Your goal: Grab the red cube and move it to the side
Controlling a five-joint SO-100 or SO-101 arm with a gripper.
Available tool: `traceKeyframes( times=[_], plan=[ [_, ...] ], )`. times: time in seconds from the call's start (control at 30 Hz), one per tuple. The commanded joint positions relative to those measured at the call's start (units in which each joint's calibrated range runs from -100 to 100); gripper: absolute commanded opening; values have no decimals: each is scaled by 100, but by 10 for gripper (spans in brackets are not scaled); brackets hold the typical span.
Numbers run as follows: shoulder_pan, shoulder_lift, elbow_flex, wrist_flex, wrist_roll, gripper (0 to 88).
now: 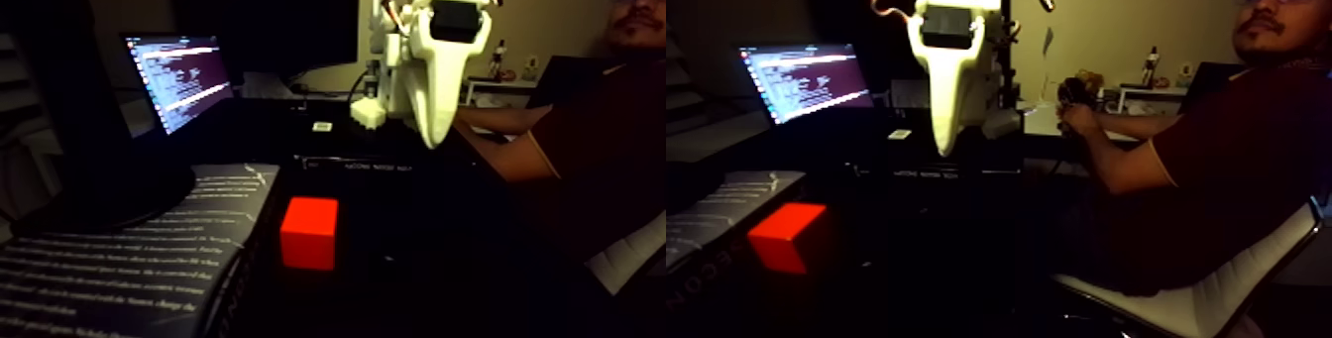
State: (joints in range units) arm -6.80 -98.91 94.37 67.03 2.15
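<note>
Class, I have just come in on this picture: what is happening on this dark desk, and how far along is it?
A white robot arm hangs its pincer above a dark desk, up and to the right of the red cube, which sits untouched on the surface. The pincer holds nothing, so the grab has not begun. A person sits at the right, hands on something near the desk, and a laptop glows behind.
</note>
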Motion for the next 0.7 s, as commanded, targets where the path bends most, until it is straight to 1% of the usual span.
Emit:
traceKeyframes(
  times=[0.0, 0.67],
  plan=[
    [13, -9, -18, 45, -7, 12],
    [30, 75, -45, -116, 30, 15]
  ],
)
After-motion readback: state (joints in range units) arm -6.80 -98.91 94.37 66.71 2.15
